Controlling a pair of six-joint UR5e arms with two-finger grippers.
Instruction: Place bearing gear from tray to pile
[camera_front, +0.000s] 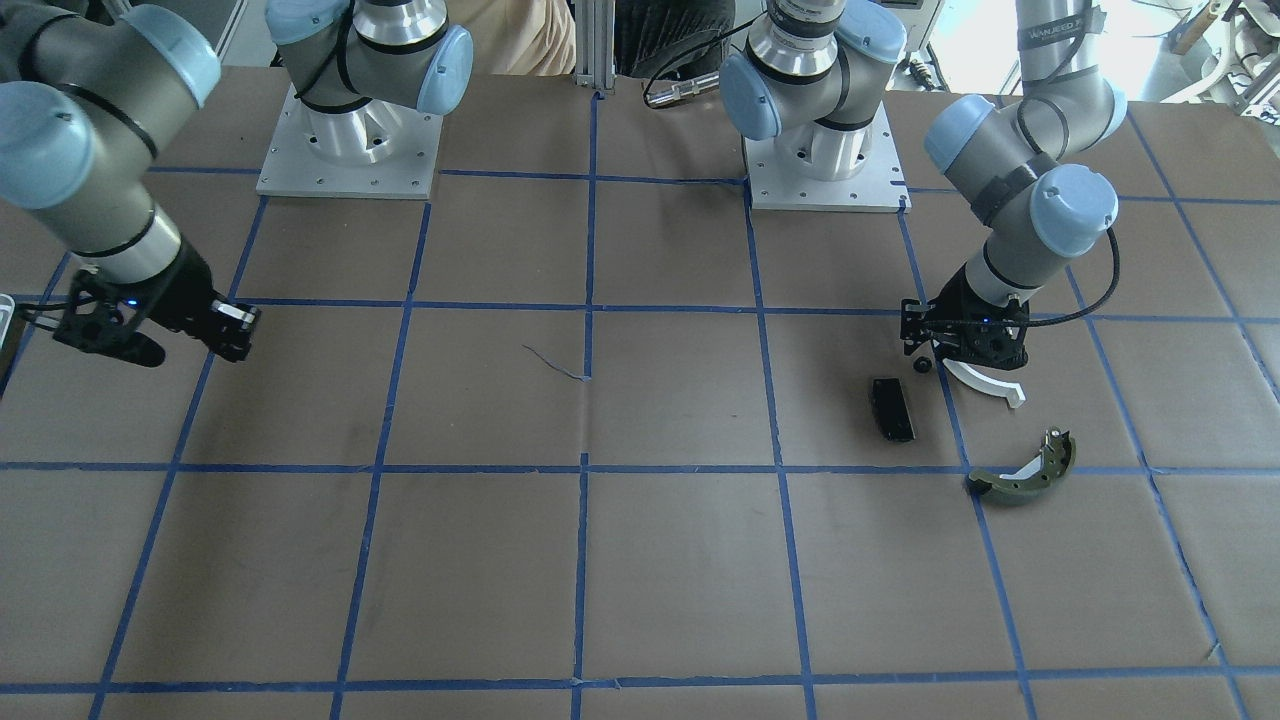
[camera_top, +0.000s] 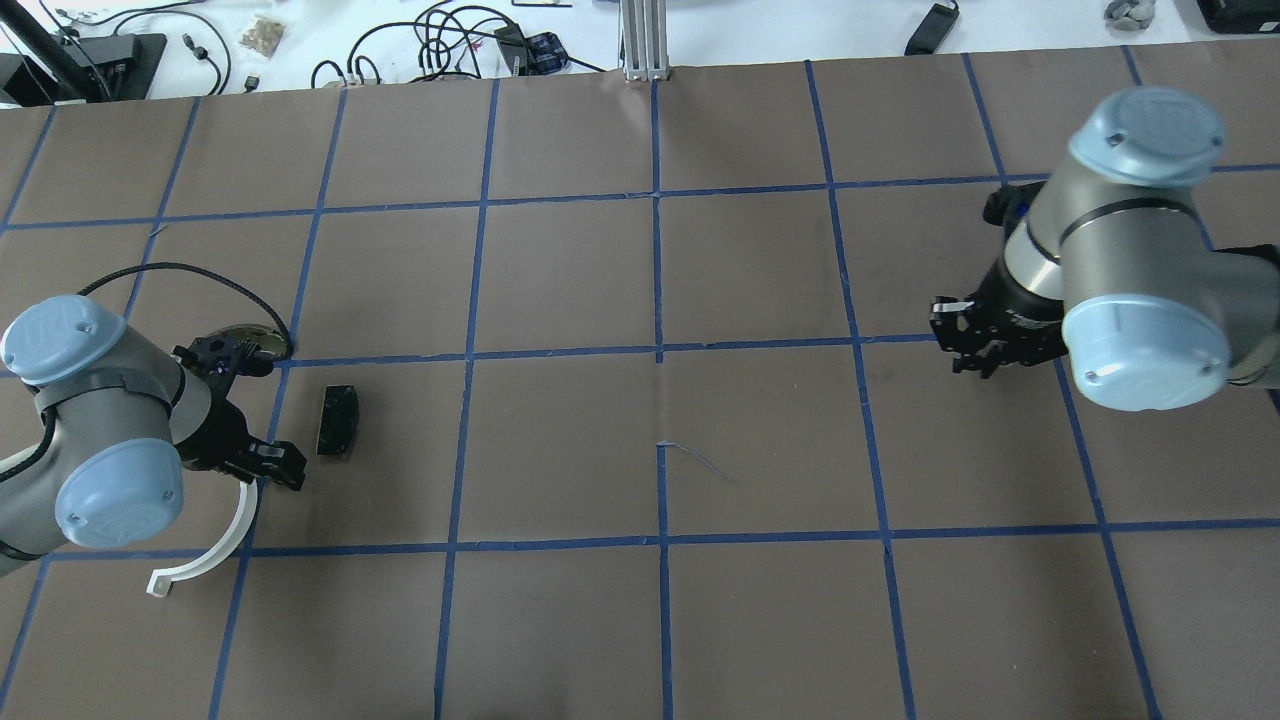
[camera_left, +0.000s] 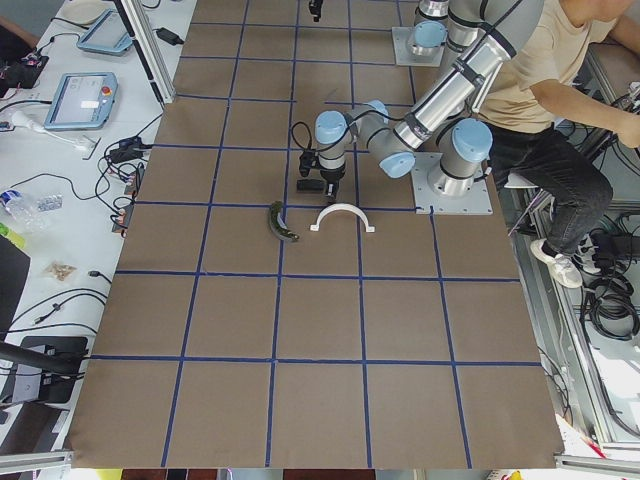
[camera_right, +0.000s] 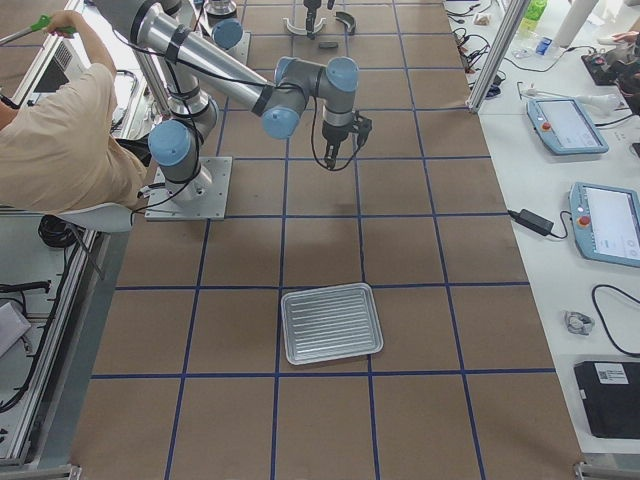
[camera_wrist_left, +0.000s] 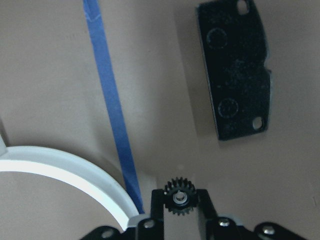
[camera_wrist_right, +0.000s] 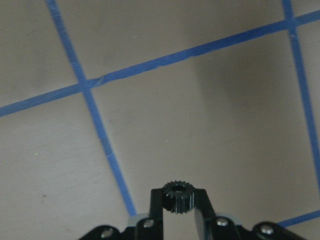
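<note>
small black toothed bearing gear (camera_wrist_left: 180, 198) on table, just let go by left gripper (camera_wrist_left: 180, 199), just beside white plastic half-ring (camera_wrist_left: 75, 172) and black rectangular pad (camera_wrist_left: 235, 70), right gripper (camera_wrist_right: 178, 198) clamps second black gear (camera_wrist_right: 177, 195); only right-side view shows whole ribbed grey tray (camera_right: 330, 323), well apart.

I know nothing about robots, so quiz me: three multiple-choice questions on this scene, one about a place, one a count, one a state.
1. What lies beside the left gripper? A) white half-ring B) red cup C) bottle
2. How many grippers hold a black gear? A) none B) one C) both
3. The tray is: A) piled full B) empty C) flipped over

1 A: the ring curves beside its fingers.
2 B: one gear on the table, another in the right gripper.
3 B: only bare ribs show.
</note>
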